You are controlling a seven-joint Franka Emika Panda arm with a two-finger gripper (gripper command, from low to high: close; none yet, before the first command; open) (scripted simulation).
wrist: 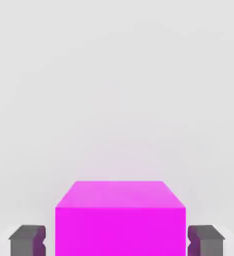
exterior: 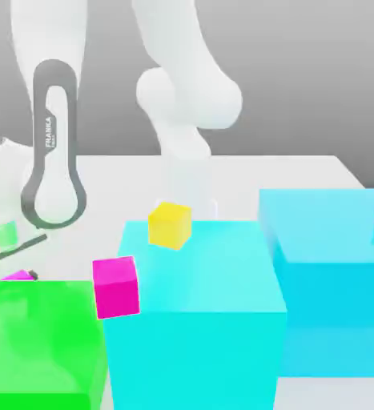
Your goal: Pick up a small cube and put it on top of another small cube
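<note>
- Evidently, the gripper [wrist: 117, 241] stood spread astride the small magenta cube [wrist: 120, 231], its fingers on opposite sides, ready for a pinch.
- The hand view revealed slim gaps beside the cube; the exterior view gave its surroundings: left, probably just on the far side of the green block [exterior: 38, 336], whose bulk hid most of it.
</note>
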